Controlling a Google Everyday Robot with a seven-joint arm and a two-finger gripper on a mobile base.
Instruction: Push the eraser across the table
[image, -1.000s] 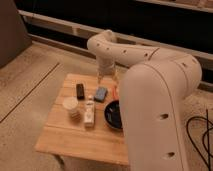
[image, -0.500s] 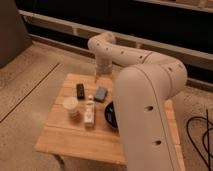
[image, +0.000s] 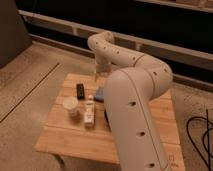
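Observation:
The table (image: 135, 137) is small and low, with a light wooden plank top. A small black rectangular block (image: 80, 90), which looks like the eraser, lies on its far left part. A blue-grey flat object (image: 99, 92) lies just right of the block. My arm arches over the table from the lower right. My gripper (image: 98, 75) hangs near the table's far edge, above and just behind the blue-grey object and to the right of the black block. It touches neither, as far as I can see.
A white cup (image: 71, 105) and a white bottle-like object (image: 90, 113) lying flat sit left of centre. A dark bowl (image: 106, 116) is mostly hidden behind my arm. Speckled floor surrounds the table, with a cable (image: 200, 131) at the right and a dark wall behind.
My gripper has shifted a little to the left along the table's far edge over the last second. The objects on the table have not moved.

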